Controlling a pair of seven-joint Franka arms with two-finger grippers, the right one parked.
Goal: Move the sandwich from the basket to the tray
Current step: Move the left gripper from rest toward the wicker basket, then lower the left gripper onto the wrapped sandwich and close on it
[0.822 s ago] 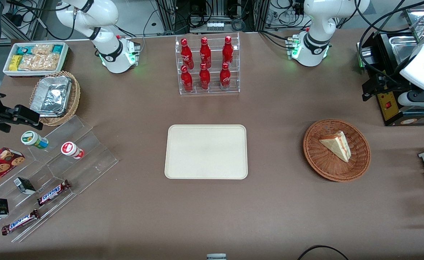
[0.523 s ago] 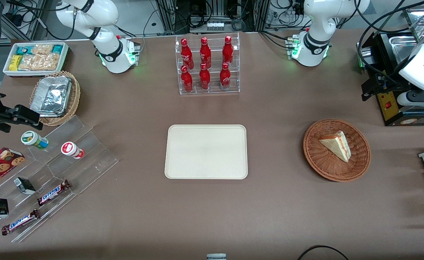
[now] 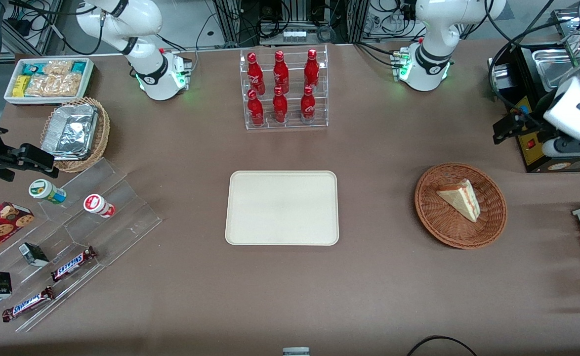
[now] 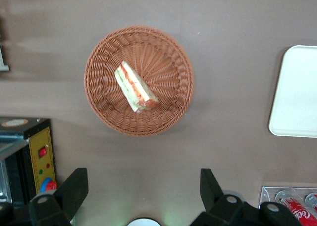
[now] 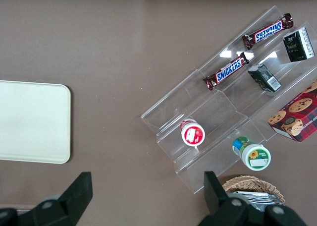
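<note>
One sandwich (image 3: 459,199) on the table (image 3: 369,277), lying in the basket (image 3: 460,232), slightly off the basket's centre, clear of the rim. Wedge's long axis runs roughly 11-to-5 in the front view; striped cut edge faces the working arm's end of the table, pale bread face toward the tray (image 3: 282,237). Tray well apart from the basket, toward the parked arm's end, nothing on it.

End effector (image 4: 143,186) farther from the front camera than the basket, raised above the table, beside a black appliance (image 3: 537,148). In the wrist view the sandwich (image 4: 135,86) sits at about 12 o'clock from the end effector, basket (image 4: 168,122) fully in sight. Fingers (image 4: 73,189) spread wide, released, holding and touching nothing.

Judgement: approach not finished. The coming move likely needs travel toward the front camera, then descent, fingers closing across the wedge's short width.
</note>
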